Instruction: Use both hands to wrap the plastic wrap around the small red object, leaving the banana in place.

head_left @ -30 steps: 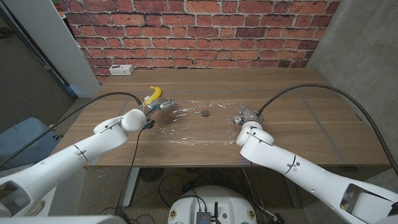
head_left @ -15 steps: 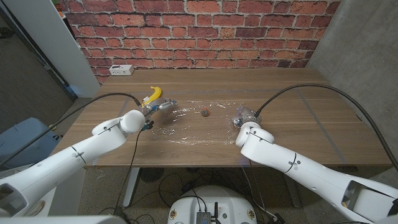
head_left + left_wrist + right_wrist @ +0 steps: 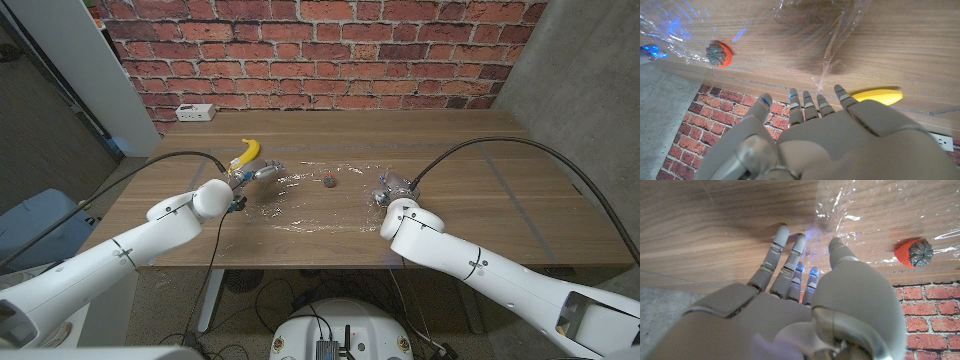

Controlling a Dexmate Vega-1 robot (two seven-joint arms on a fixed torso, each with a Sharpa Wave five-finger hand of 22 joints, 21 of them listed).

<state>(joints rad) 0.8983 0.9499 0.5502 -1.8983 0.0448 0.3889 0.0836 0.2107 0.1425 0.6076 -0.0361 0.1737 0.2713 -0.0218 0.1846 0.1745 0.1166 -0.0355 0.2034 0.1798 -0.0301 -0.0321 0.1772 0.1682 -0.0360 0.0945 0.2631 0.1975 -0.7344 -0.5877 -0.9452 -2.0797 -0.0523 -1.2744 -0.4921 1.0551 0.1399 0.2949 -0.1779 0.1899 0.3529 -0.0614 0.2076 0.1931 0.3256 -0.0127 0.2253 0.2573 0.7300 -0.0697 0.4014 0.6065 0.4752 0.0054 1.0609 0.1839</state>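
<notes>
On the wooden table point(image 3: 470, 200), plastic wrap point(image 3: 310, 195) is lying around the red object point(image 3: 329, 181), its edges hard to trace. Left hand point(image 3: 262, 171) and right hand point(image 3: 392, 187), fingers spread, are holding nothing. Beside the left hand, the banana point(image 3: 246, 153) is pointing toward the brick wall point(image 3: 330, 50).

The plastic wrap point(image 3: 312, 196) lay on the counter point(image 3: 480, 200), the small red object point(image 3: 329, 181) on it. The banana point(image 3: 246, 153) lay beyond its left edge; a power strip point(image 3: 194, 112) sat farther back.

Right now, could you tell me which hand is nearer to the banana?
The left hand is nearer, right beside the banana. The right hand is across the plastic wrap, far from it.
</notes>
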